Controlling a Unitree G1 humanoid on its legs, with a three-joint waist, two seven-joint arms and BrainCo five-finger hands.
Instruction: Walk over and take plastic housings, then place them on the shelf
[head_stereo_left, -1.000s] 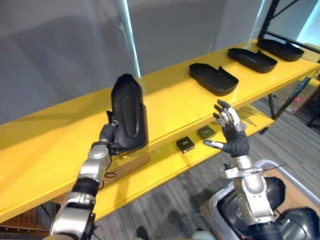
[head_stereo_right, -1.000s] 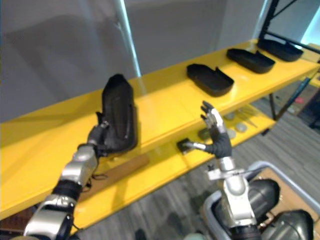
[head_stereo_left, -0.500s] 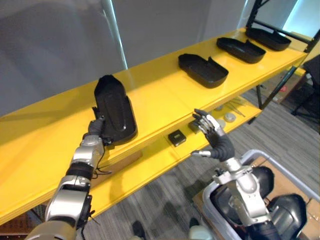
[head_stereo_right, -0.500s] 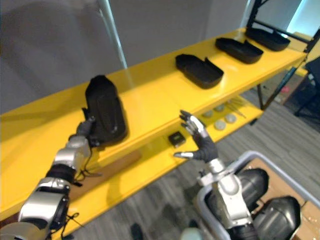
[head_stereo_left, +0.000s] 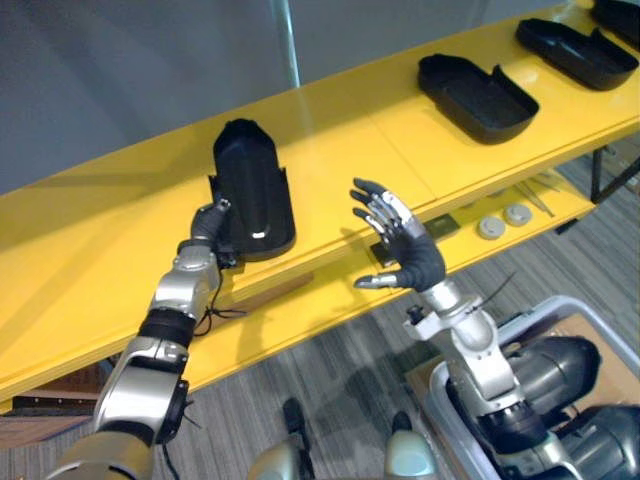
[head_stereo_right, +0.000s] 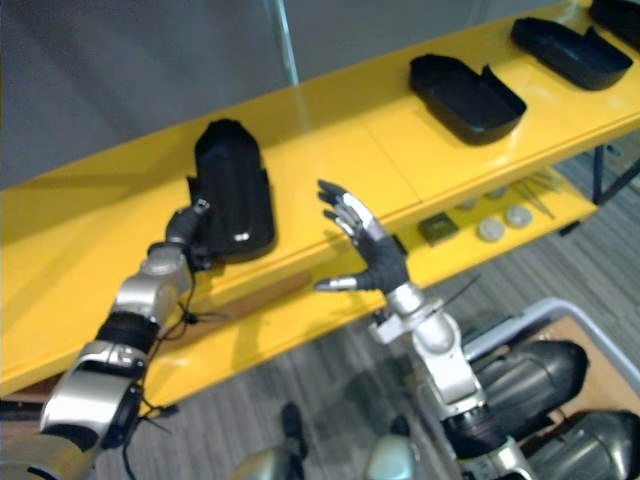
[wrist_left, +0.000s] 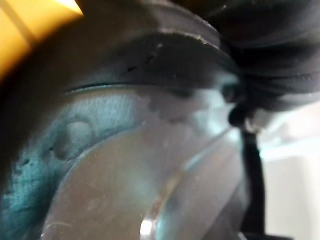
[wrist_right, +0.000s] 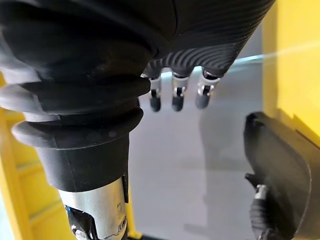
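Left eye view. Long black plastic housing (head_stereo_left: 250, 195) down flat now on the top yellow shelf board (head_stereo_left: 100, 260). A second ago held up on end over the board's front edge, half a second ago tipped low. Left hand (head_stereo_left: 207, 228) at the housing's near corner, thumb on the rim, other fingers tucked behind. Looks like a pinch not yet let go. Right hand (head_stereo_left: 410, 262) up in front of the shelf, fingers (head_stereo_left: 375, 205) spread wide, nothing in them. Housing off to one side of those fingertips, not touching. Farther right on the same board, three more black housings. To the right of the right hand, lower down, small grey round discs (head_stereo_left: 503, 220) on the lower board.

Right eye view. Same story: housing flat on the board, left hand at its near corner, right hand wide and empty.

Left wrist view. Dark grey blur very close, most likely the housing's wall, with a bit of yellow board in one corner. Too blurred to read the grip here.

Right wrist view. Straight dark-tipped fingers, apart, holding nothing. Beyond them the housing's end, with a silver fingertip of the other hand on its edge.

Meaning for the job: this housing as good as placed. Left to do, by the look of things: let go and pull the left hand back without dragging the housing off the edge.
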